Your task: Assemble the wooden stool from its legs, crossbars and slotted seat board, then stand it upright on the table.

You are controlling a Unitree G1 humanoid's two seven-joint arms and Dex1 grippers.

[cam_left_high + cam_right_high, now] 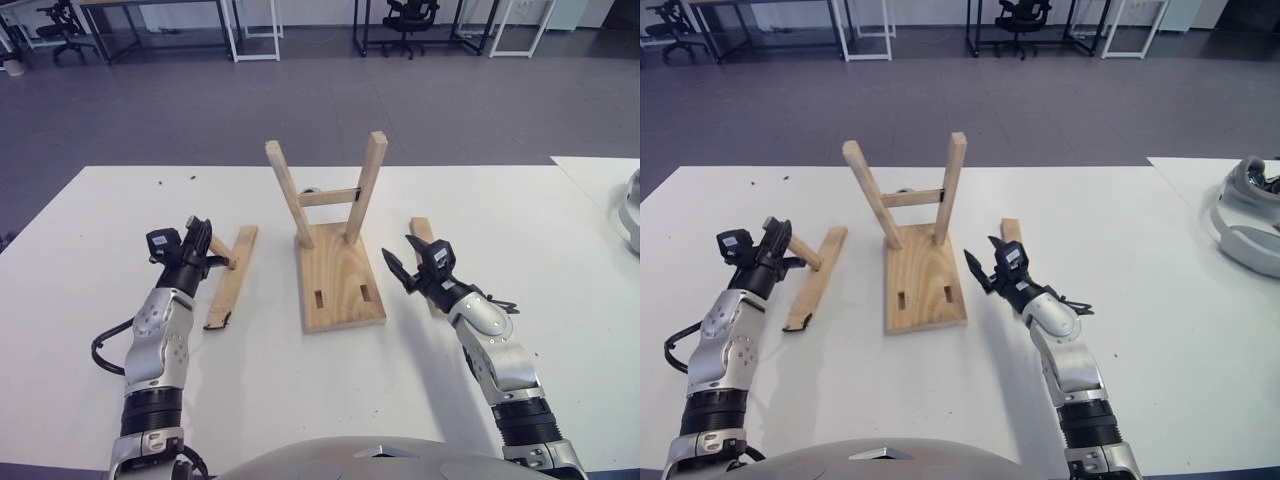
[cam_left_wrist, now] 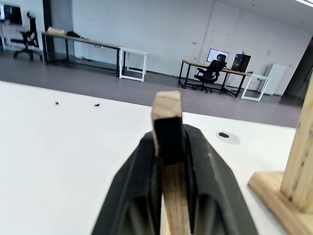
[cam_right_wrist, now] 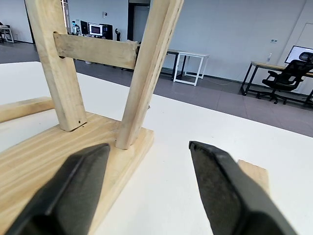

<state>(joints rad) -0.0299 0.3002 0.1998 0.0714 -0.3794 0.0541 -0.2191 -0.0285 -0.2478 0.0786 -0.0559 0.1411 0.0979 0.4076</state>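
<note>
The slotted seat board lies flat mid-table with two legs standing up from its far end, joined by a crossbar. Two empty slots show near its front edge. To its left, my left gripper is shut on a short crossbar that meets a loose leg lying on the table. My right gripper is open just right of the board, its fingers spread towards the standing legs. Another loose leg lies behind it.
A headset rests on a second white table at the far right. A small round cable hole sits in the tabletop behind the stool. Desks and office chairs stand across the room beyond the table's far edge.
</note>
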